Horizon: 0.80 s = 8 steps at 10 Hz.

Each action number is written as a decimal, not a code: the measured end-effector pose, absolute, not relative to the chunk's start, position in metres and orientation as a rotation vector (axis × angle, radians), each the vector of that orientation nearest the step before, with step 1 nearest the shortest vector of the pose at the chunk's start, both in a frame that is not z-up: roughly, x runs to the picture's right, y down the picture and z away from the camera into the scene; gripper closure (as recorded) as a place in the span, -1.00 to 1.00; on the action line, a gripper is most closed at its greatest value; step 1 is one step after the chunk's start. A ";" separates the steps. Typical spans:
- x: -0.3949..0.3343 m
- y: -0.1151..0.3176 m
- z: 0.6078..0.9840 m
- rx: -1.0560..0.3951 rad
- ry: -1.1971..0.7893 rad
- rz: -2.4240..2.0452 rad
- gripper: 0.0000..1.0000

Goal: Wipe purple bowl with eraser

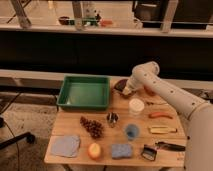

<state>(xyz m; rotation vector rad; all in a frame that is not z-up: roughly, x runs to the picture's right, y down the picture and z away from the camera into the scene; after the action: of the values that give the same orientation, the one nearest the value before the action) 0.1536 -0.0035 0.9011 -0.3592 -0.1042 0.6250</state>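
The purple bowl point(120, 86) is a dark, shallow bowl at the back of the wooden table, just right of the green tray. My gripper point(126, 91) hangs from the white arm and is down at the bowl's right side, covering part of it. The eraser does not show; it is hidden or too small to make out at the gripper.
A green tray point(84, 93) stands back left. A white lidded cup point(136, 106) is just in front of the bowl, a red-orange bowl point(149, 91) behind the arm. Grapes point(92, 127), a blue cup point(132, 131), a blue sponge point(121, 150), a grey cloth point(65, 145) and a long yellowish bar point(162, 130) lie nearer.
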 end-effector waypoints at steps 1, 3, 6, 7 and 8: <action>0.159 -0.001 0.896 -0.359 -0.099 0.627 0.81; 0.181 -0.004 0.895 -0.342 -0.077 0.647 0.81; 0.209 -0.010 0.902 -0.324 -0.044 0.702 0.81; 0.217 -0.013 0.907 -0.320 -0.034 0.726 0.81; 0.223 -0.015 0.914 -0.319 -0.025 0.748 0.81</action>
<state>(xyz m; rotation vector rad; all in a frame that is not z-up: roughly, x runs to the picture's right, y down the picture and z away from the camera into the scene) 0.2230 -0.0154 0.9142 -0.3192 -0.0249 0.7481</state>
